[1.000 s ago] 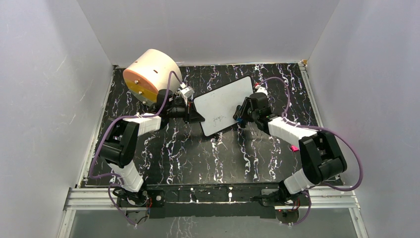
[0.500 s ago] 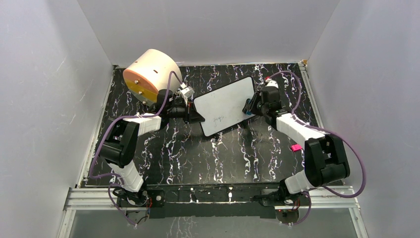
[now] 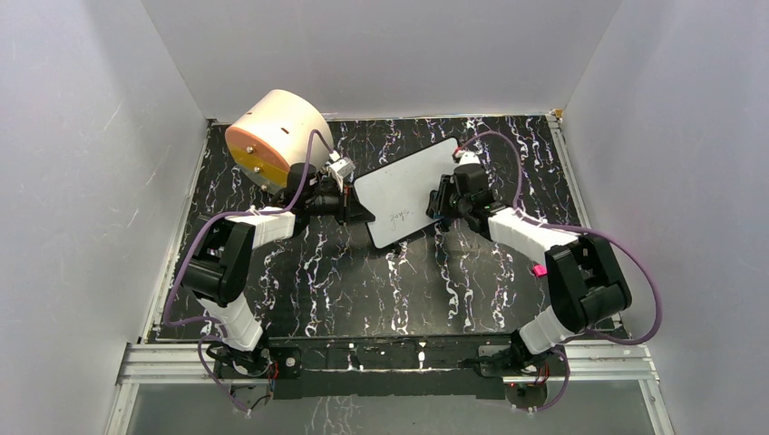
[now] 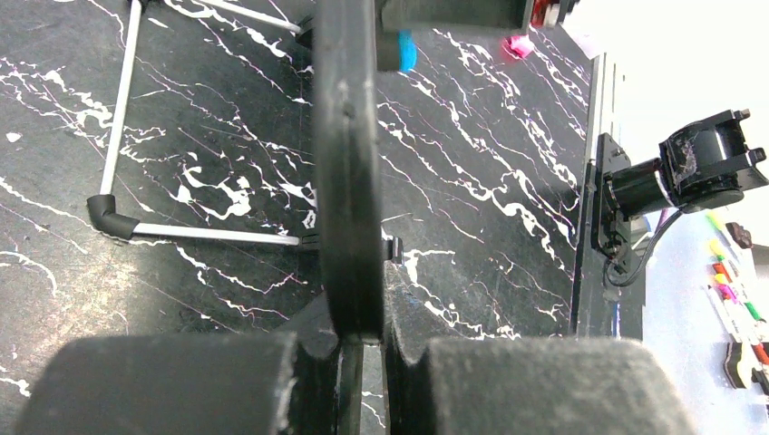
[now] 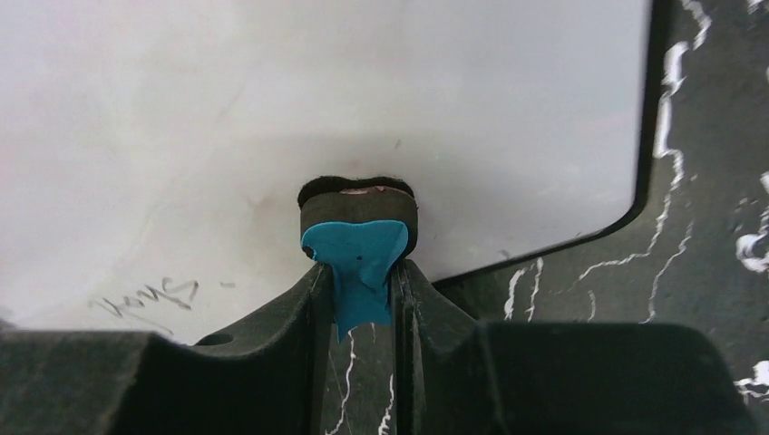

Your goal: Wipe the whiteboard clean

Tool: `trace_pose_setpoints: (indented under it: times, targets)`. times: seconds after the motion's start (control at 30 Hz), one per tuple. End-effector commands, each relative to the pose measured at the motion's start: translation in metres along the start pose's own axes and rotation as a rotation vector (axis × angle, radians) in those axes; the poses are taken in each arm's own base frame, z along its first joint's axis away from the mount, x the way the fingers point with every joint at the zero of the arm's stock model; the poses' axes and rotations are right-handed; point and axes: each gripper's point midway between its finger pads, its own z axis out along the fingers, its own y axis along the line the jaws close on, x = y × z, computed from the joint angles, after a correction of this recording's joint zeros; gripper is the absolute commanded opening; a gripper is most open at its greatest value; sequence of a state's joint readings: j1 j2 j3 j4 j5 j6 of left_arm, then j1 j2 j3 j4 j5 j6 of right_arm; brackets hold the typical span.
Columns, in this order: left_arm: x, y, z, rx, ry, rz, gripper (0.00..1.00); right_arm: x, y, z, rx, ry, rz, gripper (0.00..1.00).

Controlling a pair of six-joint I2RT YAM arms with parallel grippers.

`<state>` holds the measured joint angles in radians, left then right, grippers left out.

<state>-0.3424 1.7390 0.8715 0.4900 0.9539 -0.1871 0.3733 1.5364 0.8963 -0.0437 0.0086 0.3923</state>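
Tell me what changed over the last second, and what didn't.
The right end effector, shut on the blue eraser, swung out toward the far right corner of the whiteboard, then came back inward over its right side. Nothing was picked up or let go. The left end effector keeps its clamp on the board's left edge, the board has not shifted, and the handwriting remains.

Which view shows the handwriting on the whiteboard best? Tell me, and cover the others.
Right wrist: the handwriting sits close and large on the whiteboard, left of the eraser. Top external shows only a tiny scribble; left wrist sees the board edge-on, so no writing.
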Motion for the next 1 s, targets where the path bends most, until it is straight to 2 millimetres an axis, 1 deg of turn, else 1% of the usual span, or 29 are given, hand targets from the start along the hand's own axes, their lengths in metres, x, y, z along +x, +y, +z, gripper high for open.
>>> trace_pose_setpoints:
  times: [0.0, 0.07, 0.1, 0.13, 0.2, 0.23, 0.27, 0.33, 0.47, 0.57, 0.67, 0.83, 0.97]
  targets:
    - [0.010, -0.014, 0.001, 0.055, 0.039, 0.012, 0.00, 0.034, 0.004, 0.004, -0.029, 0.055, -0.081, 0.13]
    - [0.010, -0.014, 0.001, 0.056, 0.041, 0.015, 0.00, 0.038, -0.005, 0.003, -0.003, 0.065, -0.093, 0.12]
    - [0.011, -0.014, 0.001, 0.057, 0.042, 0.015, 0.00, 0.036, -0.010, 0.002, 0.007, 0.063, -0.080, 0.12]
    - [0.011, -0.015, 0.001, 0.058, 0.042, 0.016, 0.00, 0.032, -0.016, 0.001, 0.016, 0.054, -0.057, 0.12]
    - [0.011, -0.014, 0.001, 0.060, 0.043, 0.015, 0.00, 0.016, -0.033, -0.001, 0.032, 0.024, 0.010, 0.12]
    - [0.011, -0.014, 0.001, 0.059, 0.042, 0.015, 0.00, 0.009, -0.038, -0.001, 0.029, 0.015, 0.037, 0.12]
    - [0.011, -0.014, 0.001, 0.060, 0.043, 0.014, 0.00, 0.000, -0.040, -0.001, 0.029, 0.001, 0.055, 0.12]
    - [0.011, -0.014, 0.001, 0.060, 0.044, 0.013, 0.00, -0.010, -0.041, 0.001, 0.032, -0.003, 0.068, 0.12]
    - [0.011, -0.015, 0.001, 0.063, 0.043, 0.013, 0.00, -0.021, -0.028, 0.006, -0.005, -0.002, 0.086, 0.13]
    - [0.012, -0.014, 0.001, 0.063, 0.044, 0.010, 0.00, -0.028, -0.008, 0.008, -0.045, -0.017, 0.059, 0.13]
    - [0.012, -0.014, 0.001, 0.065, 0.044, 0.009, 0.00, -0.027, 0.012, 0.009, -0.085, -0.017, 0.016, 0.13]
    - [0.011, -0.014, 0.002, 0.062, 0.044, 0.011, 0.00, -0.012, 0.038, 0.008, -0.139, 0.001, -0.083, 0.13]
    - [0.011, -0.014, 0.002, 0.060, 0.044, 0.010, 0.00, 0.013, 0.048, 0.007, -0.155, 0.043, -0.175, 0.13]
